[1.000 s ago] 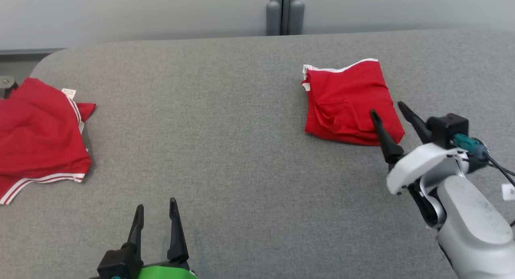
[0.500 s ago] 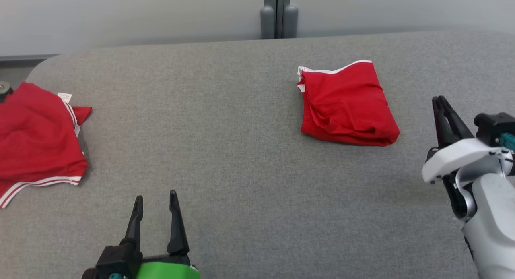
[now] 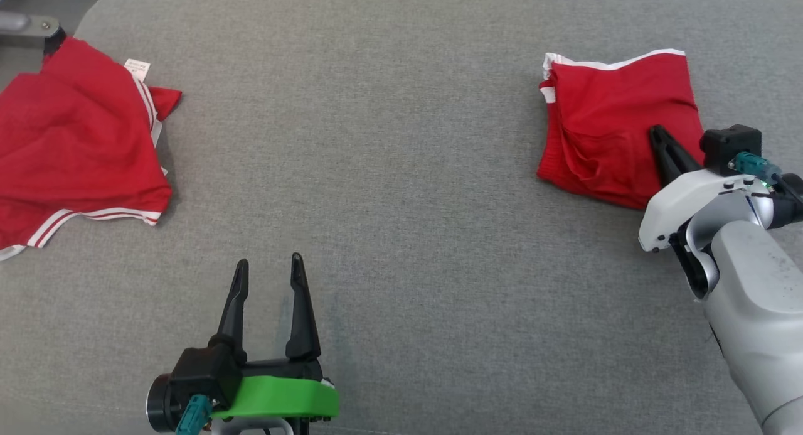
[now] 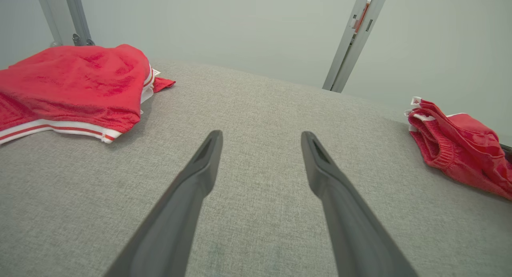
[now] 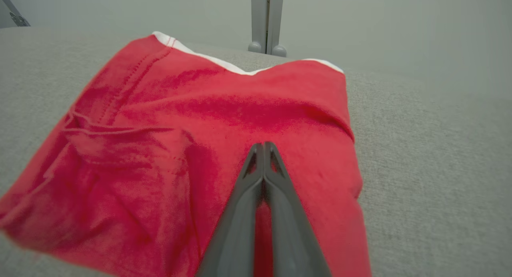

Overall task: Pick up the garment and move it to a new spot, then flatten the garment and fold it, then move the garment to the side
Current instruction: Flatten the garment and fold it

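At the far left of the head view we see a crumpled garment point(image 3: 75, 146), red with white stripes, lying on the grey table point(image 3: 401, 171). A small white label point(image 3: 137, 66) sits at its far edge. The left wrist view gives us its side, mounded rather than flat, with a metal upright point(image 4: 76, 17) standing behind it.

Next comes the left gripper point(image 3: 268, 260), low in the head view. Its two dark fingers are spread apart and hold nothing, over bare table well apart from both garments. Past its fingers, the left wrist view adds a slanted metal post point(image 4: 350, 41) against the pale wall.

To the right, the folded garment point(image 3: 618, 127) lies flat near the table's right side, with white trim along its far edge. The left wrist view shows us its gathered waistband at the left end. The right wrist view shows its top face, with a stitched seam and soft wrinkles.

The right gripper point(image 3: 655, 132) points over the near right part of that folded garment, its fingers pressed together with no cloth between them. We cannot tell whether the tips touch the fabric.
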